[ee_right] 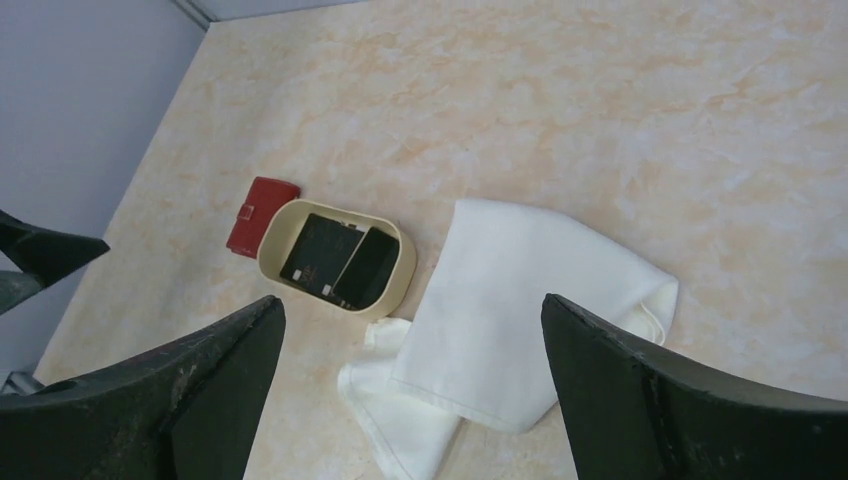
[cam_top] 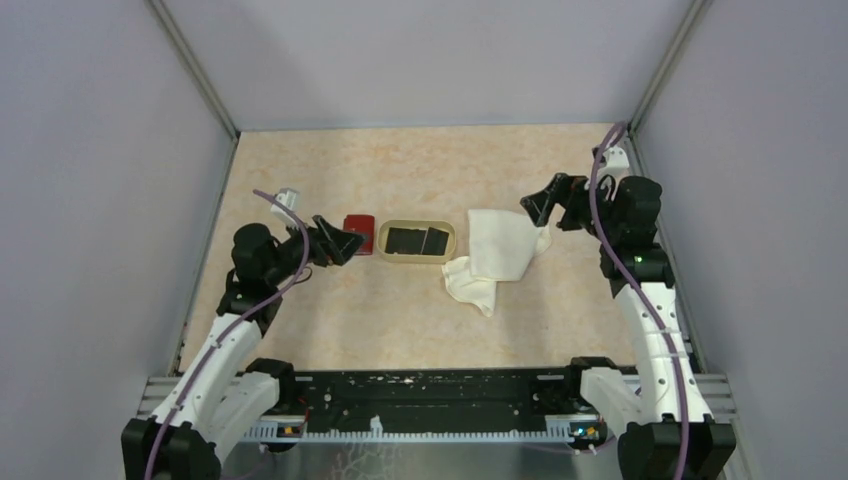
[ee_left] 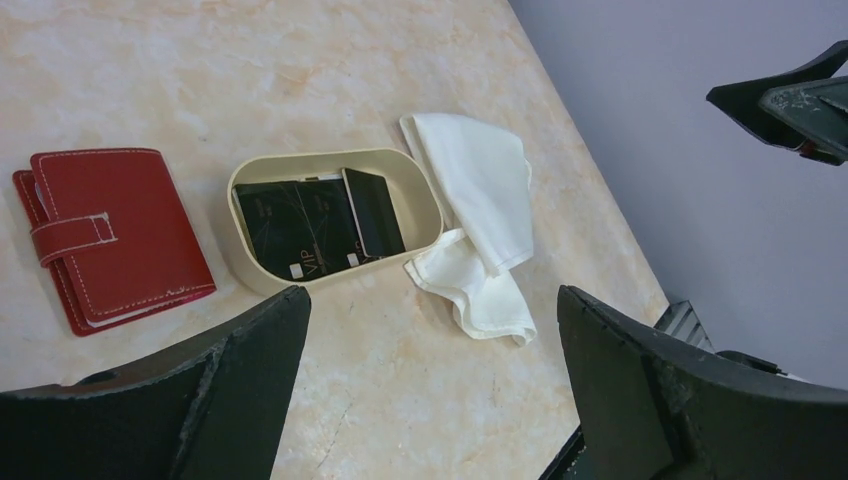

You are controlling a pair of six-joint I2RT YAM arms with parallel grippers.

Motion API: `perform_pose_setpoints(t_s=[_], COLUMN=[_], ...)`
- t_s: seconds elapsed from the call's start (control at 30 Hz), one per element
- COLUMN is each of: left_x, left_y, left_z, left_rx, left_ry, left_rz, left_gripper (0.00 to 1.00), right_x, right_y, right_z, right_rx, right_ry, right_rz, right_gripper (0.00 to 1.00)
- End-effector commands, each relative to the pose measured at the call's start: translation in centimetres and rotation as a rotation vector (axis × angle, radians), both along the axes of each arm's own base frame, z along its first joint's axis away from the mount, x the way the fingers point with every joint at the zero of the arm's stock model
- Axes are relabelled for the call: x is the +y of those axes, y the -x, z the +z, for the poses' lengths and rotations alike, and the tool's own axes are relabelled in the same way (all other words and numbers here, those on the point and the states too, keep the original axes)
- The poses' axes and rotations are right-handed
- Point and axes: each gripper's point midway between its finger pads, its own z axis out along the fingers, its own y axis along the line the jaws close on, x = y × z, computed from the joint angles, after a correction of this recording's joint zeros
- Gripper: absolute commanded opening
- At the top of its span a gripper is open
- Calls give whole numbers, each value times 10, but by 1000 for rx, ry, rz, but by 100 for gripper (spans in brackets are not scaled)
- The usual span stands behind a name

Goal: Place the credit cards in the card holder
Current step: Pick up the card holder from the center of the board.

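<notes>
Both arms hover above the table point(cam_top: 400, 310) with nothing held, the left gripper point(cam_top: 345, 240) spread wide beside the card holder point(ee_left: 115, 235) and the right gripper point(cam_top: 535, 205) equally agape over the white cloth point(ee_left: 470, 190). Mid-table, the red holder lies strapped shut just left of the tan oval tray point(ee_left: 250, 270), where the black credit cards point(ee_left: 300, 225) rest, one tilted against the others. The likely trouble: thin cards lying low inside the tray's wall may slip from a pinch, and the unanchored holder may slide when its strap is pulled
</notes>
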Motion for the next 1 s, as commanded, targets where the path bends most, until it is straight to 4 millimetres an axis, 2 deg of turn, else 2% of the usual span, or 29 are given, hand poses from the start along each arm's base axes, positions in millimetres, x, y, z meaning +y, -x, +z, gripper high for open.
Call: perform_pose_setpoints(t_s=[0.0,0.1,0.2,0.27,0.37,0.47,0.63,0.77,0.97], left_x=[-2,-4,-15,-26,-31,-27,-12,2,18], left_y=[9,12,15,15,12,3,-8,-14,-30], left_z=[6,-3,-19,-34,-57,-76,-98,-110,-113], left_rx=[-36,-27,-12,-1,22,44,102,143,167], left_ry=[63,46,-8,-78,-159,-204,-198,-145,-113], left_rz=[-66,-71,-68,-48,-14,60,131,182,248], left_gripper=[99,99,99,99,99,99,95,88,77], right_x=[-5,3,24,36,49,58,73,71,64], right_y=[-11,-12,-4,4,8,13,27,30,25], right_z=[29,30,28,19,-9,-39,-66,-72,-72], right_rx=[-112,-150,-217,-244,-247,-248,-253,-287,-283], right_ry=[-65,-71,-39,27,179,255,280,331,407], right_rz=[-44,28,218,334,442,542,696,712,701], right_gripper=[99,99,99,99,99,99,99,99,98])
